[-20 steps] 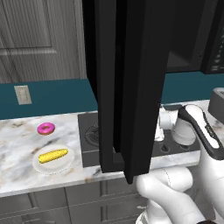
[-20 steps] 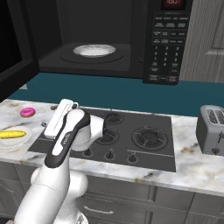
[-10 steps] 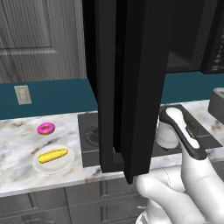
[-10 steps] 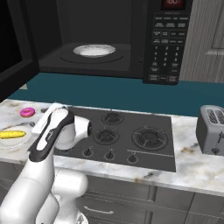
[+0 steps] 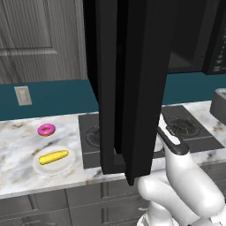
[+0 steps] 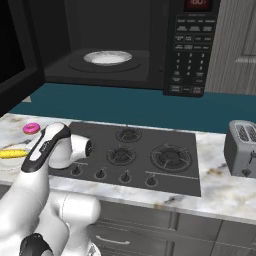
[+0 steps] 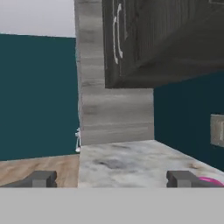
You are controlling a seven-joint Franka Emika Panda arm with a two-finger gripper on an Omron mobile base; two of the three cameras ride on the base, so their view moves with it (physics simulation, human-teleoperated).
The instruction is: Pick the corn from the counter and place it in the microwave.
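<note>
On the counter [image 5: 17, 150], the corn [image 5: 53, 156] lay on a white plate [image 5: 66, 166], near a pink donut [image 5: 46, 129]. It is judged light, rigid and bumpy, best gripped across its middle. The gripper [image 7: 113, 178] stood open and empty. The microwave [image 6: 130, 45] stood open, door [image 5: 132, 84] swung out.

It is a home kitchen, with a marble counter [image 6: 220, 192], a black stovetop [image 6: 135, 155], a microwave [image 6: 150, 45], a toaster [image 6: 242, 148] and grey cabinet drawers [image 6: 145, 235].
</note>
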